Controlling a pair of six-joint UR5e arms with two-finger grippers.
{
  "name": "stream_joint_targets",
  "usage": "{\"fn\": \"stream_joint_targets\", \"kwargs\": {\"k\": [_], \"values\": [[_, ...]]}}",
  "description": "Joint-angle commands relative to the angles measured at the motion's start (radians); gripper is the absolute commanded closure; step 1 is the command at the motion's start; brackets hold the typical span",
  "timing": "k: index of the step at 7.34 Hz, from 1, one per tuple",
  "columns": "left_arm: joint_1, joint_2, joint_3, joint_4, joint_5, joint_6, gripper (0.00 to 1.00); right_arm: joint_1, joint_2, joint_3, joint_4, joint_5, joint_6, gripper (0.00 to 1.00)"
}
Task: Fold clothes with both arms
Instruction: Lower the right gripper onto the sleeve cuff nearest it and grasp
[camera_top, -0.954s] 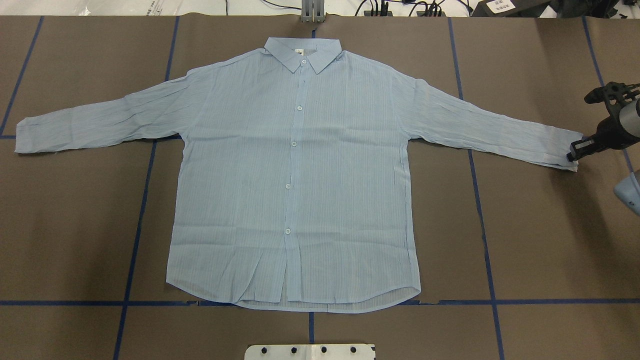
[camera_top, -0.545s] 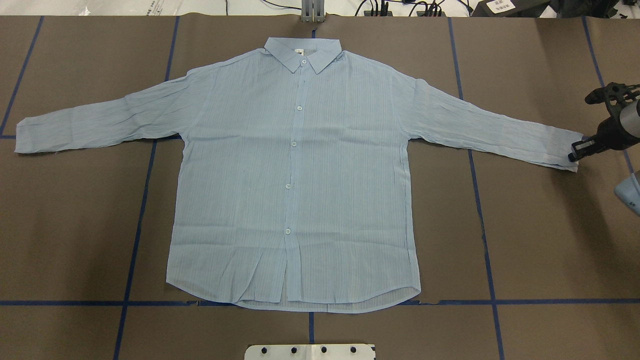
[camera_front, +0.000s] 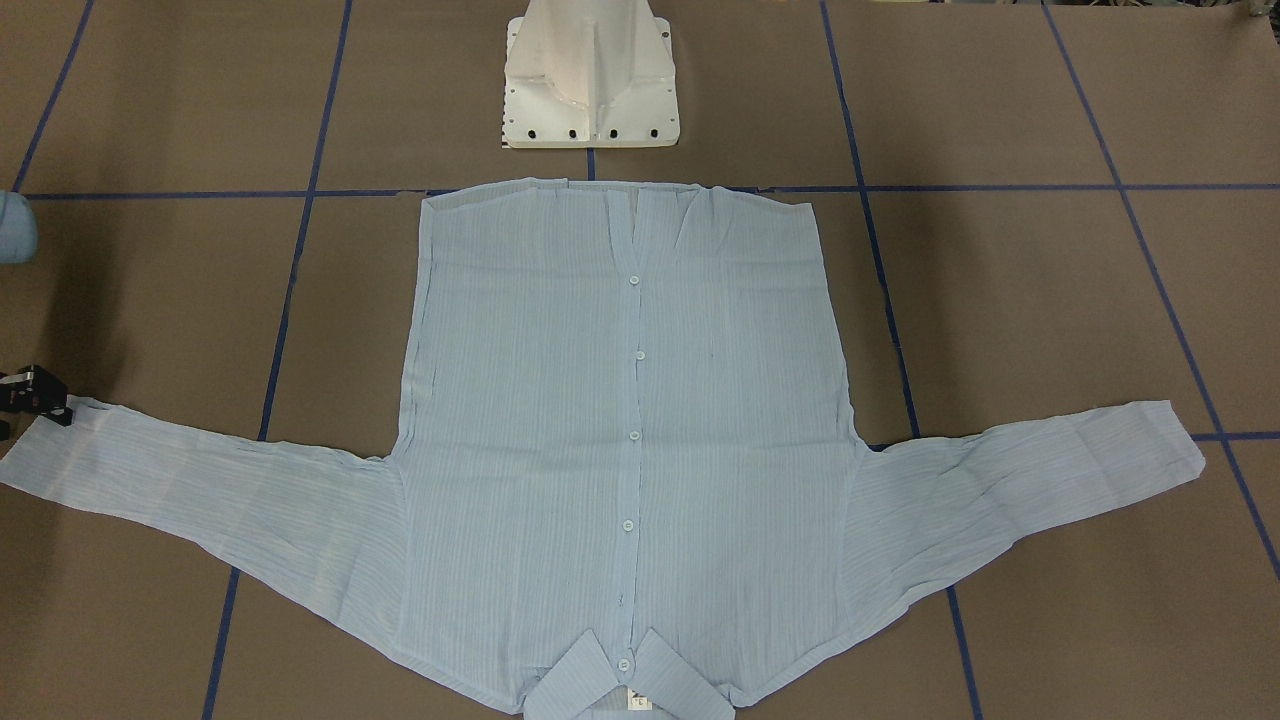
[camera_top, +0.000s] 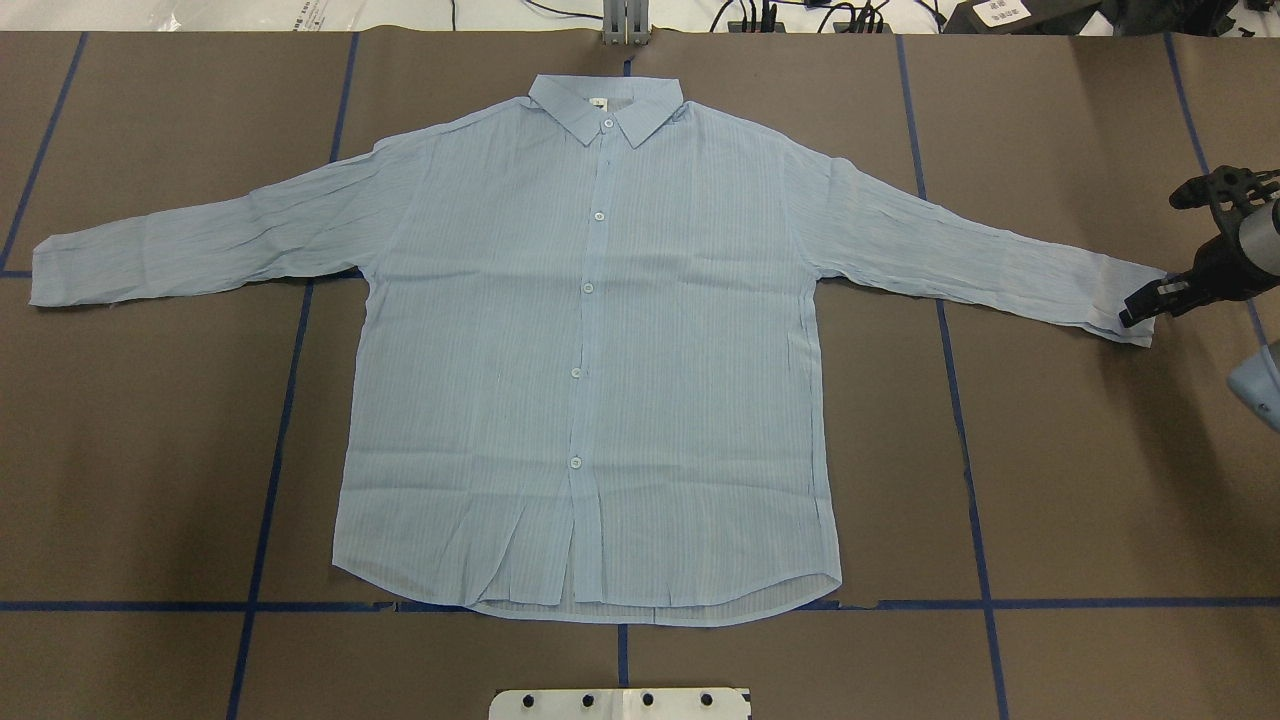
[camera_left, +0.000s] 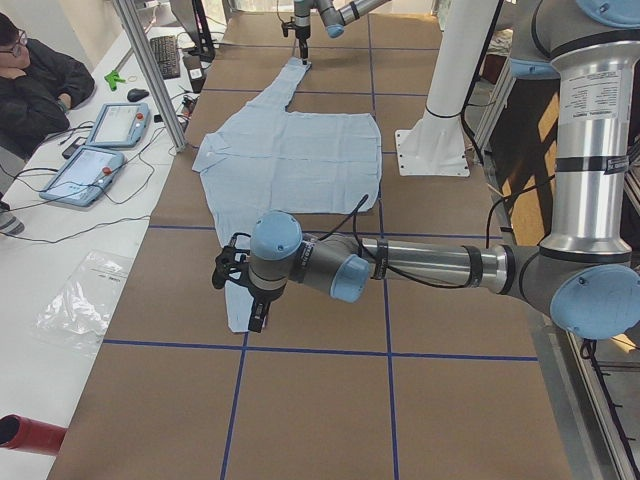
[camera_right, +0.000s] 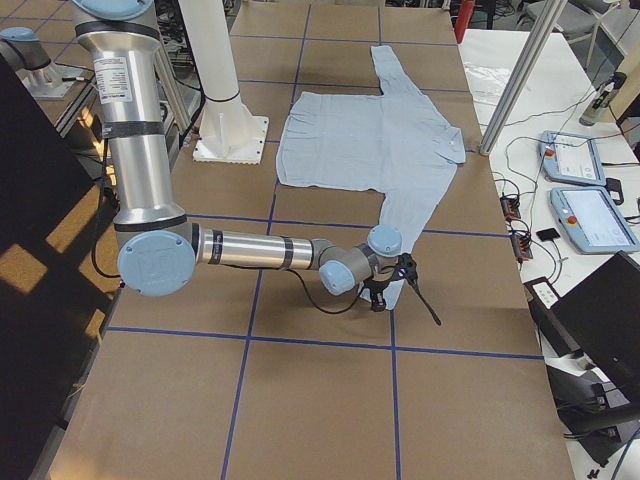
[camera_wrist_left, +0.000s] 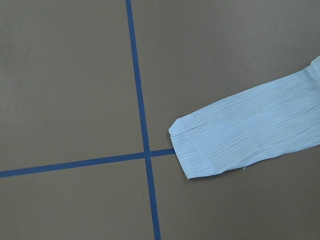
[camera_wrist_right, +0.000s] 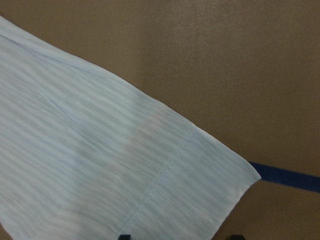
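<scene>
Labels first: there's a little white tag inside the collar with a dark speck on it, but it's way too small for me to read. Same deal with the stickers on my upper arms (there's print on them, it's just not legible).

The shirt is lying flat and buttoned, front side up, in the middle of the brown table with the blue tape lines. The collar points away from my pedestal and the hem sits nearest to it. Both sleeves are spread out sideways, so the longest stretch runs cuff to cuff along the table.

My right pincer is down at the right cuff. It's released. In the right wrist view my fingertips sit well apart at the bottom edge, with the cuff's fabric lying between them.

My left pincer hangs above the table near the left cuff, which lies flat beside a tape crossing. Only the side camera catches that pincer, so I can't tell whether it's released or clenched.
</scene>
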Motion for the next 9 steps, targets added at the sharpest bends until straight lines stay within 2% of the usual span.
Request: {"fn": "stream_joint_targets", "kwargs": {"k": [1, 6, 7, 9], "values": [[0.000, -0.001, -0.003, 0.000, -0.001, -0.002, 0.00, 0.000, 0.004, 0.006, -0.024, 0.001, 0.000, 0.25], [0.000, -0.001, -0.004, 0.000, -0.003, -0.002, 0.00, 0.000, 0.002, -0.002, -0.027, 0.000, 0.000, 0.27], [0.000, -0.001, -0.004, 0.000, -0.013, -0.002, 0.00, 0.000, 0.002, -0.002, -0.028, 0.001, 0.000, 0.35], [0.000, -0.001, -0.004, 0.000, -0.015, -0.002, 0.00, 0.000, 0.002, 0.000, -0.028, 0.001, 0.000, 0.64]]}}
